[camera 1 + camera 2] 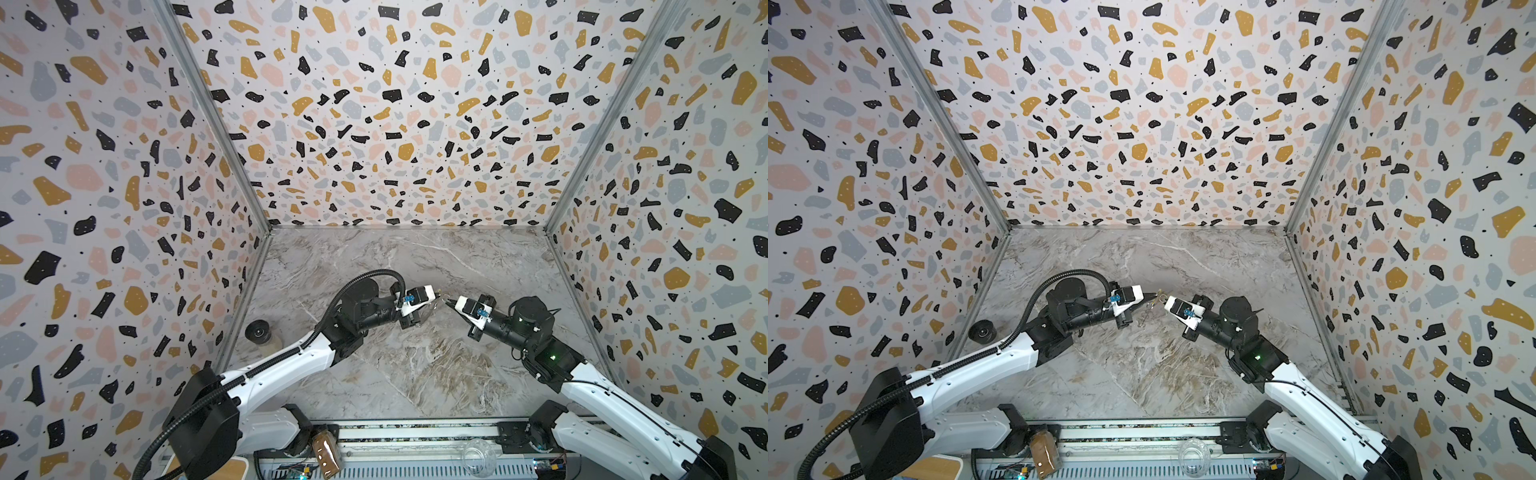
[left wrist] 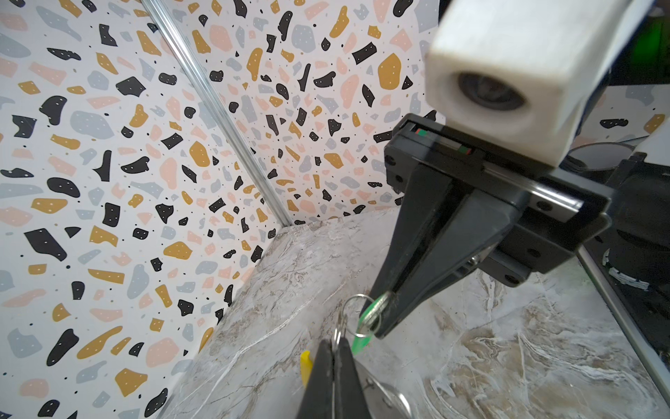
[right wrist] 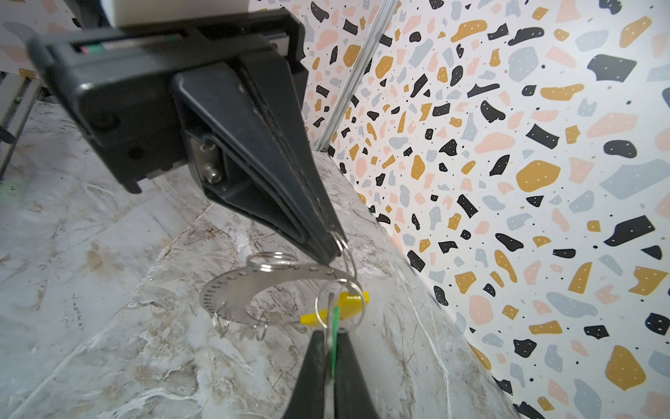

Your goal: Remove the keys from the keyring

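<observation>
Both grippers meet above the middle of the marble table, with the keyring (image 3: pixel 232 286) hanging between them, a flat grey metal hoop dotted with holes. A yellow piece (image 3: pixel 348 301) sits on one arc of it. My left gripper (image 2: pixel 334 342) is shut on a small split ring (image 2: pixel 338 332) that links to the hoop. My right gripper (image 3: pixel 331 335) is shut on the green-tagged key (image 3: pixel 335 326), whose tag stands edge-on between the fingers. In both top views the tips of the left gripper (image 1: pixel 439 296) and right gripper (image 1: pixel 449 302) almost touch. The hoop dangles below them (image 1: pixel 1150 307).
A dark-topped jar stands by the left wall. Two more small split rings (image 3: pixel 222 323) hang from the hoop's lower edge. A brown spice jar (image 1: pixel 326 451) and a clear glass jar (image 1: pixel 478 457) sit on the front rail. Terrazzo walls close three sides.
</observation>
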